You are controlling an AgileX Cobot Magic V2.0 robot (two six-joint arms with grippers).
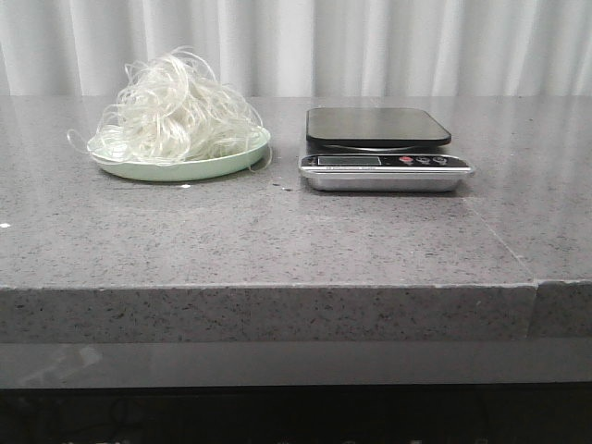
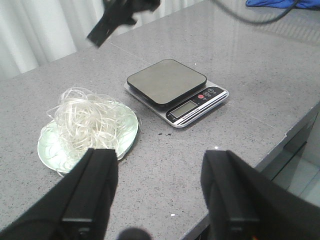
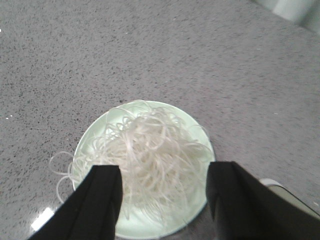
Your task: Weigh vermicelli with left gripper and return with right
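On the grey stone worktop, the vermicelli is heaped as a loose tangle on a pale green plate, with a few stray loops hanging over the rim. A kitchen scale stands just beside the plate, to its right in the front view, and its dark platform is seen bare, so the weighing is judged not yet begun.

The left tool is held spread wide and empty, short of the plate, with the noodles lying ahead of it and toward its left finger. The right tool is also parted and empty, and is poised above the plate with the tangle between its fingers.

The coming lift is assigned to the right arm, and the carry is judged to run sideways from plate to scale. No long axis is offered by the round heap.
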